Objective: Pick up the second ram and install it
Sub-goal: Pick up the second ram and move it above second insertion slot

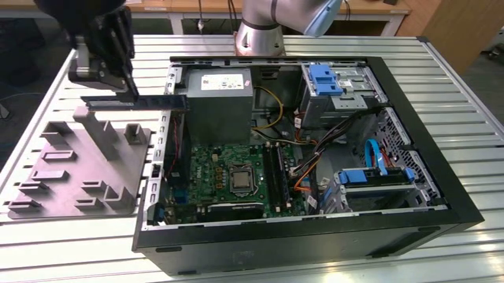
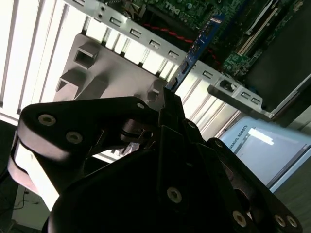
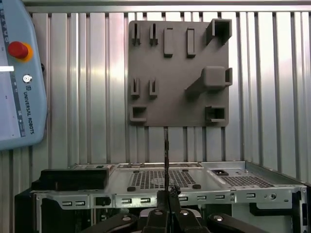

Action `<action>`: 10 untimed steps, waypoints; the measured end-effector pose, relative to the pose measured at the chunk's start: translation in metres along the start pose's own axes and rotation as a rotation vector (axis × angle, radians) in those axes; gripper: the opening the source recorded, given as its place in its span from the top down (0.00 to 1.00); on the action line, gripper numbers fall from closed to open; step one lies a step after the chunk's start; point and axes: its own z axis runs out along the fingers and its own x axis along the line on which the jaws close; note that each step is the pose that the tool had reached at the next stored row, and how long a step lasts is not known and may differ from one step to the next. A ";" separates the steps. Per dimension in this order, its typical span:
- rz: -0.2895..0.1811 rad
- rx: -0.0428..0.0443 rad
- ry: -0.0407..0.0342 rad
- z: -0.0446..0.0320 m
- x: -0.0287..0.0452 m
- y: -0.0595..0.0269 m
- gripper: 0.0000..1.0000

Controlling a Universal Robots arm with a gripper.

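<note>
**A:** Where's the second ram (image 1: 157, 104)?

**B:** In the gripper (image 1: 128, 93). The jaws are pinching it by its thin faces, and it hangs level in the air, clear of the bench (image 1: 441, 65). In the exterior view it sits above the grey fixture (image 1: 71, 177), and one end crosses the edge of the computer case (image 1: 315, 236) on the exterior view's left, near the power-supply box (image 1: 221, 112).

**A:** What does the strip look like?

**B:** Long, flat and narrow, a dark board. In the second wrist view it runs out from the black jaws as a blue-edged strip (image 2: 197, 46) with small marks along it. In the first wrist view it is edge-on, a thin dark line (image 3: 166, 150) rising from the gripper (image 3: 166, 196).

**A:** And the fixture?

**B:** A matte grey plastic plate (image 3: 180, 97) with raised rectangular posts, slots and one angled block. It lies on a bench of ribbed, shiny aluminium slats.

**A:** The case?

**B:** Black outer shell with perforated sheet-metal walls, open on top. Inside are a green motherboard (image 1: 228, 171), bright blue plastic drive caddies (image 1: 324, 79) and loose orange, yellow and black cables. The power-supply box is plain grey metal.

**A:** Any writing?

**B:** A white label on the power-supply box, too small to read. A pale blue teach pendant (image 3: 19, 97) with a red button (image 3: 18, 49) carries print along its edge.
</note>
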 end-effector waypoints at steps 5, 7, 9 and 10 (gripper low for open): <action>-0.001 -0.0011 0.0000 0.0017 -0.0007 -0.0212 0.88; -0.002 -0.0015 0.0000 0.0025 -0.0009 -0.0298 0.88; -0.002 -0.0020 0.0000 0.0030 -0.0012 -0.0385 0.88; -0.002 -0.0021 0.0000 0.0033 -0.0014 -0.0430 0.88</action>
